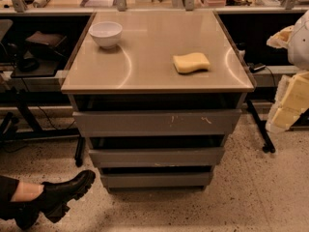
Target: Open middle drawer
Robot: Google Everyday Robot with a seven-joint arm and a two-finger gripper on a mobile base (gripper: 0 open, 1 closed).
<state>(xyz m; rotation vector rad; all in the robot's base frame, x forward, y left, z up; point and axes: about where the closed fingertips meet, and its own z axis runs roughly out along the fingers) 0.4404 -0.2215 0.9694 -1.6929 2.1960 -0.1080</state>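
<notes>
The grey cabinet has three handleless drawer fronts under a beige top (pixel 145 66). The middle drawer (pixel 155 157) is the plain long grey front, second from the top, and it sits in line with the others. The top front (pixel 155 123) is taller and has pale scratch marks. The bottom front (pixel 155 180) is the narrowest. My gripper (pixel 288 103) shows as cream-coloured parts at the right edge of the view, to the right of the cabinet at about top-drawer height and well clear of the drawers.
A white bowl (pixel 106 34) and a yellow sponge (pixel 191 62) lie on the cabinet top. A person's leg in a black boot (pixel 60 193) reaches in at the lower left on the speckled floor. Dark desks with metal legs stand on both sides.
</notes>
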